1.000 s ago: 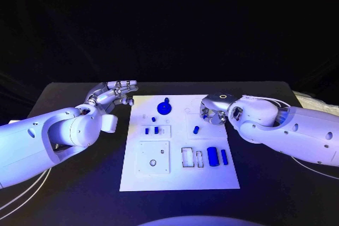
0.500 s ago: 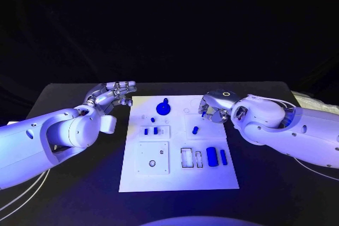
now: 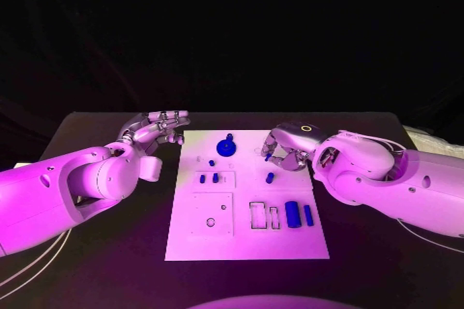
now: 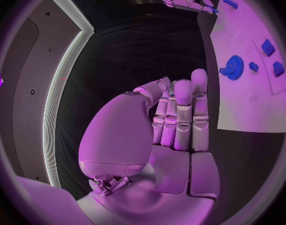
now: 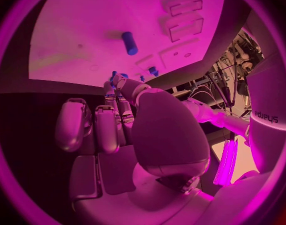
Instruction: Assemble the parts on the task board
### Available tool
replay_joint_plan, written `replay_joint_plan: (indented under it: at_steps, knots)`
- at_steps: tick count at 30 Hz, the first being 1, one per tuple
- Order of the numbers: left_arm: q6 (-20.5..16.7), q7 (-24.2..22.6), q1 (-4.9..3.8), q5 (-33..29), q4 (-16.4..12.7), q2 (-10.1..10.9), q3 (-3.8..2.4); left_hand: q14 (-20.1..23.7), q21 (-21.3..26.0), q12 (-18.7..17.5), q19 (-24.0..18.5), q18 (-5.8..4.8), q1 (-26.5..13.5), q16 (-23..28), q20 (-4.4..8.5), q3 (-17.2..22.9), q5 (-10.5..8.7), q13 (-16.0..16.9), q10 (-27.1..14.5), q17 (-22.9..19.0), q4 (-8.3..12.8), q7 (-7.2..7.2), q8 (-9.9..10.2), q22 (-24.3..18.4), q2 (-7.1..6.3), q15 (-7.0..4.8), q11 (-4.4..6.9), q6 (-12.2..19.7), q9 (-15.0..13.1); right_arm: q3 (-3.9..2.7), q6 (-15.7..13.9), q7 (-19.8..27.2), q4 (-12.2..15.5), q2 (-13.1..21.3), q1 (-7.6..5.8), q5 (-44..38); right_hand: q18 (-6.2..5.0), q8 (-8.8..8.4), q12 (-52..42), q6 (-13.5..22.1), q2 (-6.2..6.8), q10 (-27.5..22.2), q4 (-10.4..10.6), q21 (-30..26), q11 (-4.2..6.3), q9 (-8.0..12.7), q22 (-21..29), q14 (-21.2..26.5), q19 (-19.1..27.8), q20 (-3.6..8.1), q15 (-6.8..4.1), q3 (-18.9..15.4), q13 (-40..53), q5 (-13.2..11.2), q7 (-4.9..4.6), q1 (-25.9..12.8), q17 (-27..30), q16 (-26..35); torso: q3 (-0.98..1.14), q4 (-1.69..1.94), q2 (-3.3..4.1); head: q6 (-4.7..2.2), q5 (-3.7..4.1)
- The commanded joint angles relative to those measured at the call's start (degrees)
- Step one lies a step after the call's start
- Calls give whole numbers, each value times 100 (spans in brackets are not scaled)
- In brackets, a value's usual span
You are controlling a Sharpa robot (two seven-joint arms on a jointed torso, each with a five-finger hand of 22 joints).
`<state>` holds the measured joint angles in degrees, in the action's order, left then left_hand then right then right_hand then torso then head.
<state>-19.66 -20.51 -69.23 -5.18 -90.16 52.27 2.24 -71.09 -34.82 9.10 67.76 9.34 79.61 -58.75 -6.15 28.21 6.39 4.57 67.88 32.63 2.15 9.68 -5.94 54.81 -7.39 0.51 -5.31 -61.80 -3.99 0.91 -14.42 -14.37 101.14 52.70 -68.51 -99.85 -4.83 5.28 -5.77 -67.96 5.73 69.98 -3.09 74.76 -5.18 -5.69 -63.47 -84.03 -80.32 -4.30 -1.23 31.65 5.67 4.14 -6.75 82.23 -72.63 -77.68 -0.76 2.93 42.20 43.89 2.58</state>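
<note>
Task board (image 3: 247,245) lies flat mid-table. Rectangular recesses near its right side: a blue block (image 3: 291,214) and a slim blue bar (image 3: 308,215), long axes running near-to-far. Blue gear (image 3: 225,147) sits at the far end. Right hand (image 3: 283,153) pinches a small blue peg (image 3: 268,157) above the board. Left hand (image 3: 155,128) beside the board's far left corner, fingers straight, together, empty

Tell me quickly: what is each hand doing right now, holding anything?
Left hand: open, fingers straight, holding nothing, beside the task board.
Right hand: pinching a small blue part above the board.
</note>
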Motion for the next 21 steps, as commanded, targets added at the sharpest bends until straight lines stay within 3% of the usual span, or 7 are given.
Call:
replay_joint_plan:
  at_steps: [1, 12, 21]
  knots:
    - [67, -22, 3, -25, -30, -19, -4, 38, 33, 22, -16, 117, 35, 38, -3, -25, 2, 6, -41, -4, 14, 9, -33, -5, 11, -7, -8, 22, 5, 10, -5, 92, 124, -154, 70, 100, -34, -33, -33, -9, -39, 224, -30, 35, 191, -10, -7, -290, -13, 7, -29, 79, 3, 49, -49, 38, -5, -20, -5, 4, -2, 35, -107]
    - [72, -25, 4, -25, -88, -43, -4, 40, 35, 24, -15, 117, 35, 38, -3, -28, 2, 5, -46, -6, 15, 12, -32, -7, 14, -5, -10, 26, 6, 62, 204, 184, 127, -707, 408, 78, -37, -52, -4, 5, -31, 219, -63, 28, 180, -13, 6, -287, -5, 9, -22, 131, -3, 87, -61, 7, 2, -16, -14, 6, 3, 169, -396]
    - [69, -25, 3, -25, -130, -49, -4, 44, 39, 26, -15, 116, 38, 39, -4, -36, 2, 4, -58, -13, 20, 16, -31, -10, 16, -3, -14, 35, 7, 100, 351, 231, 49, -954, 611, 76, -38, -59, 7, 12, -28, 213, -69, 25, 175, -14, 12, -287, -1, 8, -19, 142, -5, 95, -66, -7, 2, -16, -5, -6, 6, 247, -478]
